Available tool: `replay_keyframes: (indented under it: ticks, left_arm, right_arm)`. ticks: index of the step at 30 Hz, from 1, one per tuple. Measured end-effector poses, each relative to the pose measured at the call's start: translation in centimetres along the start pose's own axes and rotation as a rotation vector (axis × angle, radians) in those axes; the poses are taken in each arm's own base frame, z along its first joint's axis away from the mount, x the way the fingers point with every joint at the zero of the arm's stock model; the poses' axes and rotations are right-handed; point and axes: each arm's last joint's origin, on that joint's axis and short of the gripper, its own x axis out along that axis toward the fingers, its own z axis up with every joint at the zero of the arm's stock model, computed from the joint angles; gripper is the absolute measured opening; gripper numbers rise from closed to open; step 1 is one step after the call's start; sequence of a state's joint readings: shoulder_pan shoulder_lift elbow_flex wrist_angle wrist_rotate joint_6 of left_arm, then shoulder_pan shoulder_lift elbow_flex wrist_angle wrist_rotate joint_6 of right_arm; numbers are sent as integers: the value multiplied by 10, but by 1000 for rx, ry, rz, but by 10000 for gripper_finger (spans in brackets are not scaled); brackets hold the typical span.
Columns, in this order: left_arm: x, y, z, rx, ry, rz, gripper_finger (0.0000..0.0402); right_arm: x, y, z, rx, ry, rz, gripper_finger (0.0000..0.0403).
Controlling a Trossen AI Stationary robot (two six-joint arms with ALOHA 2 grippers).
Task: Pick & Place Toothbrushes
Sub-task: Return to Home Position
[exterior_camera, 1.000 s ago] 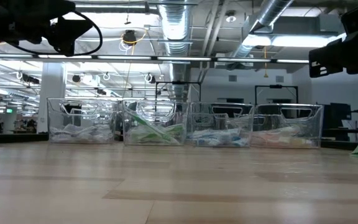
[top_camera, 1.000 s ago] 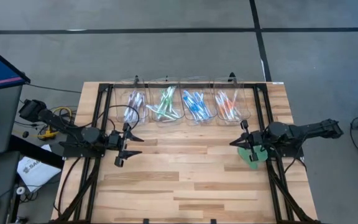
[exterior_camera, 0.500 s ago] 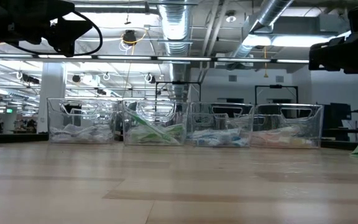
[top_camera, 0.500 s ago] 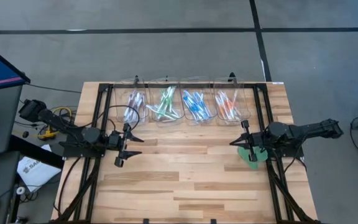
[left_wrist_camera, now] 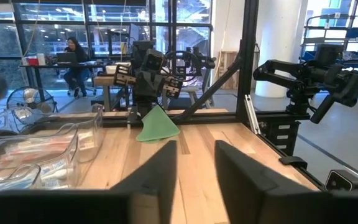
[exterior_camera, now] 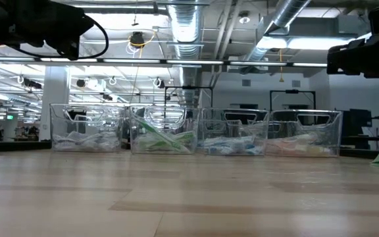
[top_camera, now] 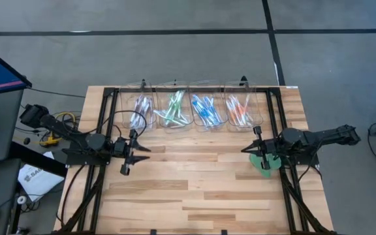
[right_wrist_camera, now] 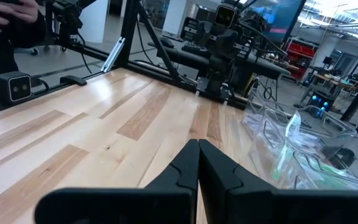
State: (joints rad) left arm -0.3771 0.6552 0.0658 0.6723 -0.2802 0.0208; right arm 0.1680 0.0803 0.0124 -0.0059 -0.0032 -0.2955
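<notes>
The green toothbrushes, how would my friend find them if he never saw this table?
Look at the wooden table: four clear bins stand in a row along its far edge. The green toothbrushes lie in the second bin from the left, between purple ones and blue ones; only that bin's brushes are green.

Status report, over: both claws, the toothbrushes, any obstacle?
Left claw open, empty, waiting at left. Right claw shut, empty, at right. Toothbrushes sorted by colour in four bins. Green cloth under right claw.
</notes>
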Motion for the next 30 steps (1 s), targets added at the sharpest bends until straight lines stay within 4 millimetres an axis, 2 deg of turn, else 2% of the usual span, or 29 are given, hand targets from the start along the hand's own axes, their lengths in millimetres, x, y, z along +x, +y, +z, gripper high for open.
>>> replay_keyframes:
  ticks: [8,30]
  left_arm:
    - [0,0,0,0,1,0,8]
    - [-7,-2,-21,69,76,-113,1]
  right_arm:
    - [0,0,0,0,0,0,0]
    - [0,0,0,0,0,0,0]
